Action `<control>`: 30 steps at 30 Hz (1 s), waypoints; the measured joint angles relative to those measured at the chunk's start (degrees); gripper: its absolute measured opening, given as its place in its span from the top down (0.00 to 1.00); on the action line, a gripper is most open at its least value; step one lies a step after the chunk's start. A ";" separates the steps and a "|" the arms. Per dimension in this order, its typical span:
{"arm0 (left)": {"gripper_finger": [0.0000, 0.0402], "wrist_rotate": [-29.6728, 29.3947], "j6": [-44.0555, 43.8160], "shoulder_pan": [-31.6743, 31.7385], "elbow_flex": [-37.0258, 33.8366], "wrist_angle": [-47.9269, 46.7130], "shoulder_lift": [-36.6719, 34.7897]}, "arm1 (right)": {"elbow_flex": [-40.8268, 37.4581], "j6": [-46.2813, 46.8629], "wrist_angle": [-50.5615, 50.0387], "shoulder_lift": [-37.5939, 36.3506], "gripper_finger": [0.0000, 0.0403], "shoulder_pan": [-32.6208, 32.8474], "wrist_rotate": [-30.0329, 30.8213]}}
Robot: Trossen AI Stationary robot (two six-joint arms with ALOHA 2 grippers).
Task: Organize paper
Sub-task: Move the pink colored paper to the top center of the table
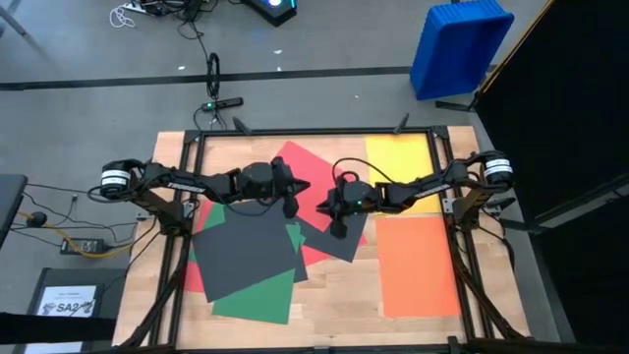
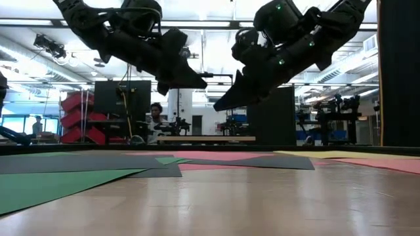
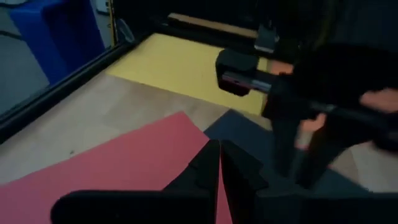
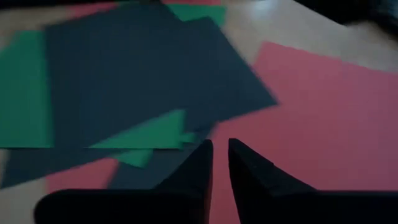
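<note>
**Spotter:** Green sheet (image 2: pixel 52 187) lies nearest you in the low view, flat on the wooden table (image 2: pixel 262 203) at the near left, with a dark grey sheet (image 2: pixel 72 162) just behind it.

**Checker:** And the arms there?

**Spotter:** You have both hanging above the paper, touching none of it. The left gripper (image 2: pixel 193 82) is on the left and the right gripper (image 2: pixel 223 103) is on the right, tips pointing at each other and close together.

**Checker:** What does the high view give you?

**Spotter:** Your paper is spread over the table. The dark grey sheet overlaps the green one at the near left, and a red sheet (image 1: pixel 305 162) lies at the far middle. A yellow sheet (image 1: pixel 398 157) sits at the far right, with an orange sheet (image 1: pixel 418 265) near right, apart from the pile. Both grippers meet over the middle, above the red sheet and a second dark sheet (image 1: pixel 339 241).

**Checker:** Left wrist view?

**Spotter:** Your left jaws are pressed together, holding nothing, over the red sheet's corner. The yellow sheet lies beyond.

**Checker:** Right wrist view?

**Spotter:** Your right jaws stand a slim gap apart with nothing between them, over red and dark grey paper, green peeking out underneath
</note>
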 joint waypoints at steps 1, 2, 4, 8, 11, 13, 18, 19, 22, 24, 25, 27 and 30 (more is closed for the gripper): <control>1.00 -0.03 -1.35 -0.24 0.00 0.51 0.00 | 0.08 -0.34 -1.23 -0.20 0.91 -0.24 1.21; 1.00 0.00 -2.23 -0.53 0.00 0.72 -0.02 | 0.54 -0.64 -3.42 -0.30 0.90 -0.57 2.04; 1.00 0.02 -2.93 -1.27 0.00 0.24 -0.02 | 2.21 -1.58 -11.43 -0.72 0.87 -1.52 2.55; 1.00 -1.55 -1.74 -1.86 0.00 -3.23 -0.02 | 8.97 -1.82 -28.91 -0.93 0.86 -3.95 4.22; 1.00 -1.60 -1.70 -1.08 3.79 -16.55 -0.66 | 13.24 -2.53 -38.76 -0.93 0.87 -5.01 4.41; 1.00 -2.60 -1.70 -0.71 8.88 -32.27 -0.85 | 15.80 -4.88 -42.37 -1.00 0.89 -5.25 4.72; 1.00 -7.36 -2.11 -0.83 20.37 -62.45 -1.01 | 20.59 -6.94 -53.47 -1.63 0.95 -6.06 5.19; 1.00 -8.10 -3.00 -0.96 21.64 -64.35 -1.25 | 20.81 -6.87 -54.88 -1.63 0.97 -6.27 5.24; 1.00 -8.18 -4.93 -1.89 23.21 -64.45 -1.44 | 20.16 -5.84 -59.26 -1.63 0.99 -6.90 5.28; 1.00 -7.03 -6.00 -3.00 22.97 -64.35 -1.44 | 18.93 -5.24 -61.18 -1.63 0.99 -7.35 5.26; 1.00 -6.59 -6.59 -3.55 22.47 -64.39 -1.42 | 18.26 -4.80 -61.59 -1.63 0.99 -7.65 5.25; 1.00 -6.47 -9.09 -4.57 20.86 -64.63 -1.42 | 17.55 -3.82 -62.86 -1.61 1.00 -8.29 5.33; 1.00 -6.28 -13.05 -5.30 18.38 -64.62 -1.38 | 16.38 -2.25 -60.90 -1.61 1.00 -9.06 5.50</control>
